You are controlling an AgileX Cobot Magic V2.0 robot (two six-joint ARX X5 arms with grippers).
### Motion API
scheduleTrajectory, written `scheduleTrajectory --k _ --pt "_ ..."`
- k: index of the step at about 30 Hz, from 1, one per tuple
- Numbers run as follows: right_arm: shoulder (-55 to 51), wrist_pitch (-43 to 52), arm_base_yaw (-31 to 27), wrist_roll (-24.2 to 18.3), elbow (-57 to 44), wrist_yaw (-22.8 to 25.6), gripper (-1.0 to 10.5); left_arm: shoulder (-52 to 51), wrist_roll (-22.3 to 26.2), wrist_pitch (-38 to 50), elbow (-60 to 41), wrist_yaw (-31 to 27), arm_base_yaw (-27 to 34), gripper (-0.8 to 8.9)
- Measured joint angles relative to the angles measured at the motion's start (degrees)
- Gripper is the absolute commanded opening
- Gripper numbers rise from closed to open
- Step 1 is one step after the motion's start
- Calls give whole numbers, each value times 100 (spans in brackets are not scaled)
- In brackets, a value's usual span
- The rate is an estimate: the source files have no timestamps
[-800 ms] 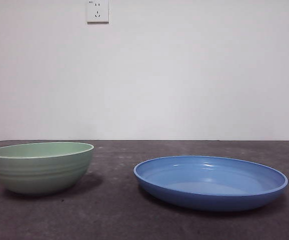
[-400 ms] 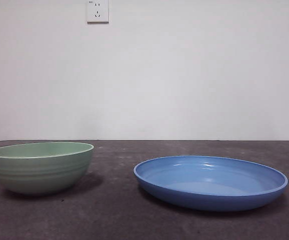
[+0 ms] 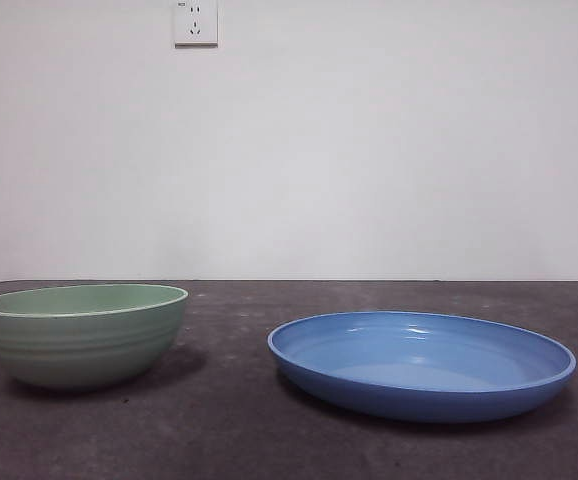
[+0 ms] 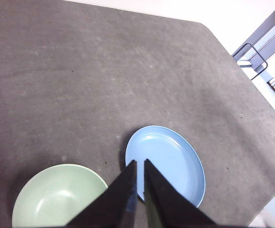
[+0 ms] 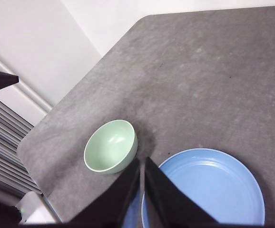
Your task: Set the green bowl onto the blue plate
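The bowl (image 3: 81, 334) sits beside the plate (image 3: 421, 364) mid-tabletop, untouched. Both grippers, left (image 4: 140, 164) and right (image 5: 142, 161), hover nearly closed, empty. The glossy, rigid bowl looks slippery; its rim seems the best grip.

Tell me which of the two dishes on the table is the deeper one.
The green bowl is the deeper: its ridged wall rises high and steep. The blue plate standing apart beside it is wide and shallow, with only a low raised rim.

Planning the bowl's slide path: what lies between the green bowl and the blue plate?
Nothing: only bare dark table separates the green bowl from the blue plate, seen in the front view and both wrist views.
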Motion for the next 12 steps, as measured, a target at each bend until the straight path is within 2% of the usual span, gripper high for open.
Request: scheduleTrajectory --k 3,7,8,10,12 --pt "0 0 0 -20 -2 0 42 0 0 0 0 0 0 207" --pt "0 0 0 -111 0 0 268 0 0 0 0 0 0 392" --pt "0 0 0 -111 0 -2 314 0 0 0 0 0 0 421" --pt "0 0 0 -116 -2 -2 480 0 2 0 0 0 0 492" --pt "0 0 0 -122 0 0 577 0 0 0 0 0 0 557"
